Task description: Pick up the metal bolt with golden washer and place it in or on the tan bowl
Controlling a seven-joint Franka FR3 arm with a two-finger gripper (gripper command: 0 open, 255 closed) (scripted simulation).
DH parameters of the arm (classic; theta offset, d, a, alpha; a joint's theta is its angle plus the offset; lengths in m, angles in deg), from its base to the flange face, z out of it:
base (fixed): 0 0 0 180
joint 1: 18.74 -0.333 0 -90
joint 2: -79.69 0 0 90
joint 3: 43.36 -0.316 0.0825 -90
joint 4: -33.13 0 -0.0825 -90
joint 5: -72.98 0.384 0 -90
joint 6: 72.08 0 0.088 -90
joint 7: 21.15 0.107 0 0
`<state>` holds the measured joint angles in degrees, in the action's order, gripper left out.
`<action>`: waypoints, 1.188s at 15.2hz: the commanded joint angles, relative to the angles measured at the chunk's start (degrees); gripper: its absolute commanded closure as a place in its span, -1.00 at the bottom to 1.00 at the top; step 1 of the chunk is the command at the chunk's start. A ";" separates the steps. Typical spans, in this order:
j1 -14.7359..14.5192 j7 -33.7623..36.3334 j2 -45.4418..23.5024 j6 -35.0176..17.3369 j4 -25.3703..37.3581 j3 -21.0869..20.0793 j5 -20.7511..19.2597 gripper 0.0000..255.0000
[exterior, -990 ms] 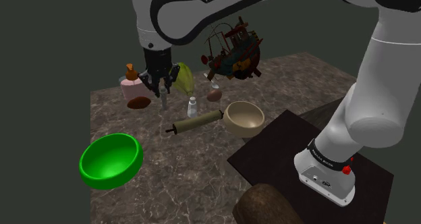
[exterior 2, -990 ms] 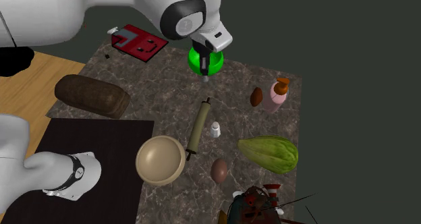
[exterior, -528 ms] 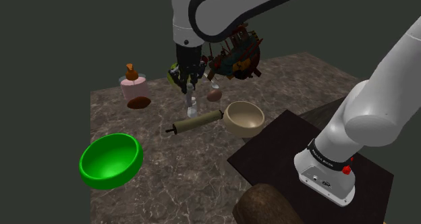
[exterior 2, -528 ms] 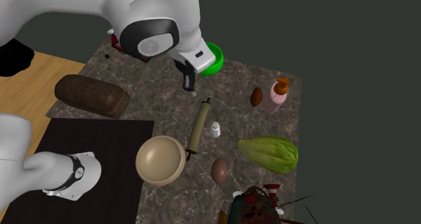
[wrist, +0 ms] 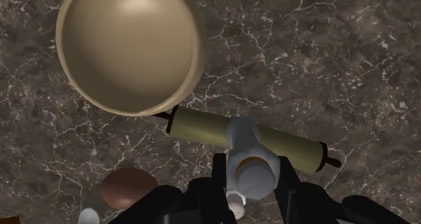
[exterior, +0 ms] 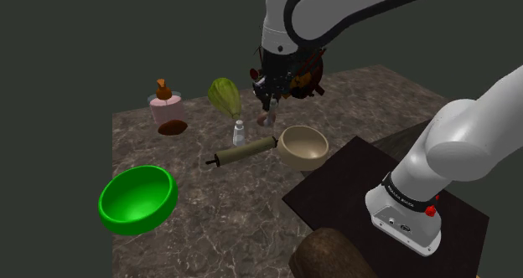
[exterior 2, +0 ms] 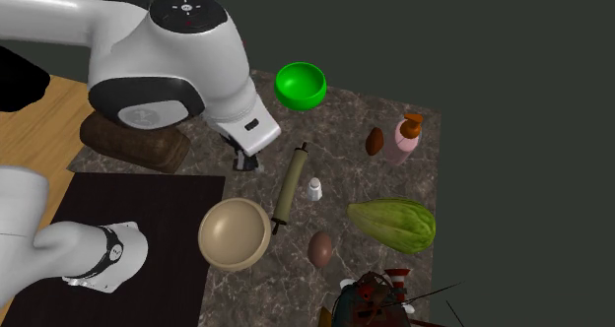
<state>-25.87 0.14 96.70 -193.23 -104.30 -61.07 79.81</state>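
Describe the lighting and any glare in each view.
Shoulder view: dim, dark backdrop, the green bowl stands out vivid. Second exterior view: brighter, the arm brightly lit. Wrist view: a soft highlight inside the tan bowl; the bolt clasped in the gripper looks pale grey, no blur.

The metal bolt [wrist: 251, 170] is drawn pale grey-white, with a rounded stubby body and a small pale ring at its lower end; it stands roughly upright, clasped between the two black fingers of the gripper [wrist: 253, 166]; in the wrist view it shows in front of the middle of the rolling pin [wrist: 202, 127]; the tan bowl [wrist: 128, 47] is round, smooth and deep, upright and empty; it sits just beside one end of the rolling pin.
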 commanded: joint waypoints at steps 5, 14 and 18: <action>1.39 -7.77 11.04 2.13 -9.27 5.57 0.59 1.00; 3.72 -14.58 20.05 2.99 -17.78 11.20 -1.47 1.00; 3.66 -14.64 18.54 -0.74 -20.01 10.97 -1.27 1.00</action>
<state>-22.12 -14.59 115.70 -192.83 -123.65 -49.94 78.41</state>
